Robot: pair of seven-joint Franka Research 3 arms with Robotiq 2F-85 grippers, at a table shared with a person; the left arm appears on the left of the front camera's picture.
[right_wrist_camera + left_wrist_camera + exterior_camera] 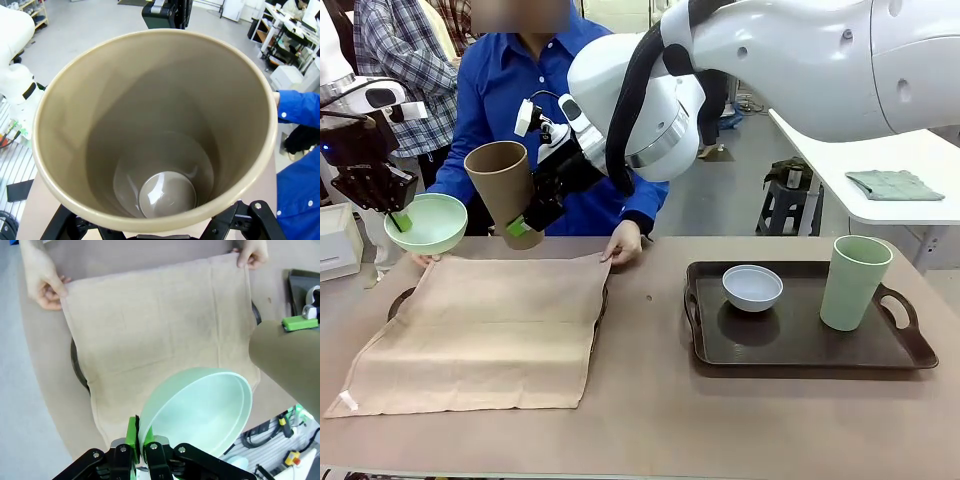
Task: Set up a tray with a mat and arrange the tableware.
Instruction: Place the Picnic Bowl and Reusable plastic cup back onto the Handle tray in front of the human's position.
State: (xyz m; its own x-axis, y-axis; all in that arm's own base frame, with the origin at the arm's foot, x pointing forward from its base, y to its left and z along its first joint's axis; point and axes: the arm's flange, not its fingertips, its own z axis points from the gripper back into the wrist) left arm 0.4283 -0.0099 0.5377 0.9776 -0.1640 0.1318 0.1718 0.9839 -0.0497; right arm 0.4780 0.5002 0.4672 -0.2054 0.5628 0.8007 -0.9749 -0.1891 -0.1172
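A beige mat (485, 330) is spread over a dark tray (402, 300) at the table's left; a person's hands (623, 243) hold its far corners. My left gripper (400, 218) is shut on the rim of the mint green bowl (427, 222), held in the air above the mat's near part. My right gripper (525, 225) is shut on the brown tumbler (504, 190), lifted and tilted over the mat's far edge. The white bowl (752, 287) and pale green tumbler (854, 282) stand on a second dark tray (800, 355) at the right.
The person in a blue shirt (510, 90) stands at the far side, close behind the raised tumbler. A white table (880, 170) with a folded green cloth (894, 184) is at the back right. Bare tabletop (650, 420) lies between the trays and along the front.
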